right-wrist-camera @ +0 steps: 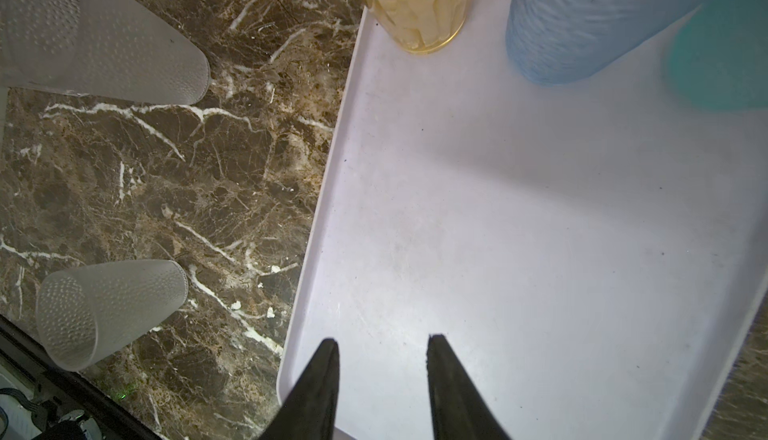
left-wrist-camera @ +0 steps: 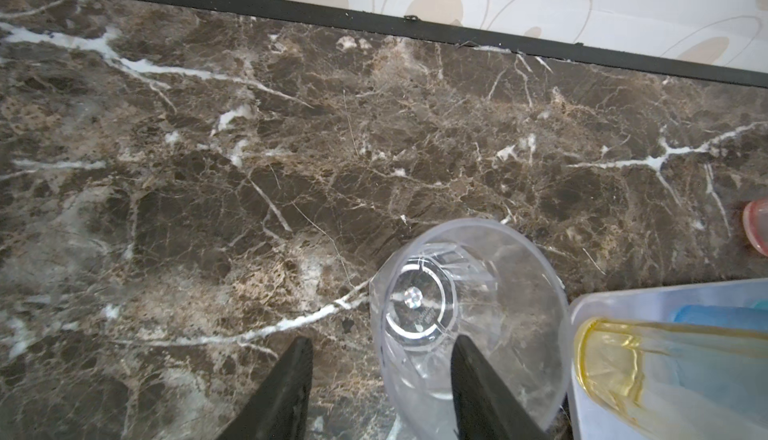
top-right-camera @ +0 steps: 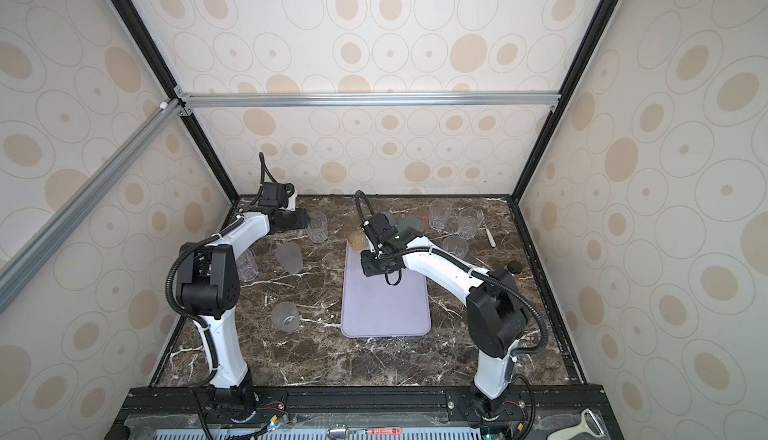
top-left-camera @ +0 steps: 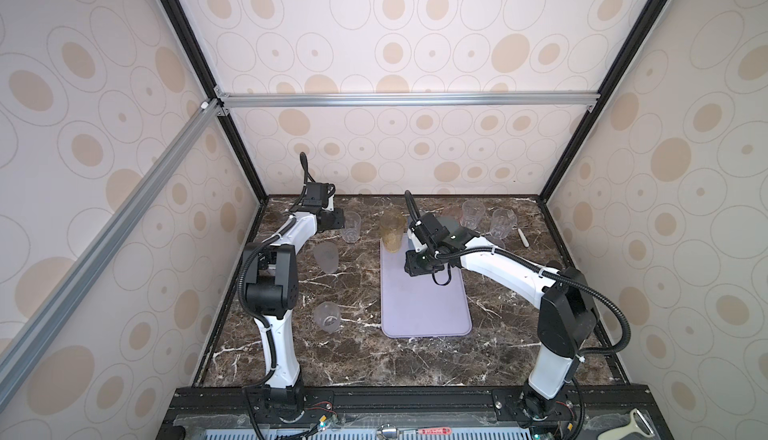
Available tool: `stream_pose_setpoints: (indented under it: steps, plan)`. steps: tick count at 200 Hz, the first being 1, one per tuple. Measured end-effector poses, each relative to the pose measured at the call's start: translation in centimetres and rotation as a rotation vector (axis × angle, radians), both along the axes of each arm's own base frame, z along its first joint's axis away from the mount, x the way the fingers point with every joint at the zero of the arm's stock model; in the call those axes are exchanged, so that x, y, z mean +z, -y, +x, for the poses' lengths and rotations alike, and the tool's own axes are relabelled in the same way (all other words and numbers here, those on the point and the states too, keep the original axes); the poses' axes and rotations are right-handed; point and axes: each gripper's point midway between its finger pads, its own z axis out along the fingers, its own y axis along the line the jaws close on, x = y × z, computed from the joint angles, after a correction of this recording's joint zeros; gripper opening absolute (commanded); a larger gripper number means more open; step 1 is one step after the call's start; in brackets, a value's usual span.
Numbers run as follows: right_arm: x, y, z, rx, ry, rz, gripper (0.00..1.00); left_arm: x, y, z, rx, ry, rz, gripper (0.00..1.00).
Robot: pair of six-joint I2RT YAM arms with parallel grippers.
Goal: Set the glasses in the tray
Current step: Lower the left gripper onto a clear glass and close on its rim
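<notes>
A clear glass (left-wrist-camera: pixel 469 292) stands at the back left of the marble table, seen in both top views (top-left-camera: pixel 351 226) (top-right-camera: pixel 317 226). My left gripper (left-wrist-camera: pixel 382 340) is open, one finger inside this glass and one outside, its wall between them with a gap. The lavender tray (top-left-camera: pixel 424 309) (right-wrist-camera: pixel 540 230) lies mid-table. At its far end stand an amber glass (top-left-camera: pixel 392 230) (right-wrist-camera: pixel 419 1), a grey-blue glass (right-wrist-camera: pixel 582 22) and a teal glass (right-wrist-camera: pixel 723 64). My right gripper (right-wrist-camera: pixel 383 339) (top-left-camera: pixel 415 265) hangs open over the tray with nothing between its fingers.
Two frosted glasses (top-left-camera: pixel 326 257) (top-left-camera: pixel 327 316) stand left of the tray. Clear glasses (top-left-camera: pixel 473 213) (top-left-camera: pixel 502 222) (top-left-camera: pixel 494 242) stand at the back right beside a white utensil (top-left-camera: pixel 523 237). Another clear glass (top-right-camera: pixel 247 263) sits behind the left arm. A pink glass (left-wrist-camera: pixel 756 226) is near the back wall.
</notes>
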Motion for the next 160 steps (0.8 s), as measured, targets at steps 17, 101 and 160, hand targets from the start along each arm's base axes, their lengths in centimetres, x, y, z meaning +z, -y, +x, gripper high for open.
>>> stream_pose_setpoints:
  steps: [17, 101, 160]
  plan:
    - [0.0, 0.0, 0.0, 0.000, 0.000, -0.001, 0.38, -0.4, 0.3, 0.8, -0.001, 0.000, 0.009, 0.47]
    - [0.0, -0.2, -0.1, 0.004, 0.002, -0.003, 0.38, -2.4, 1.2, 1.6, -0.009, -0.033, 0.080, 0.20]
    - [-0.4, -0.7, 0.0, 0.011, -0.004, -0.008, 0.38, -2.0, 0.6, 1.6, 0.011, -0.022, 0.109, 0.05]
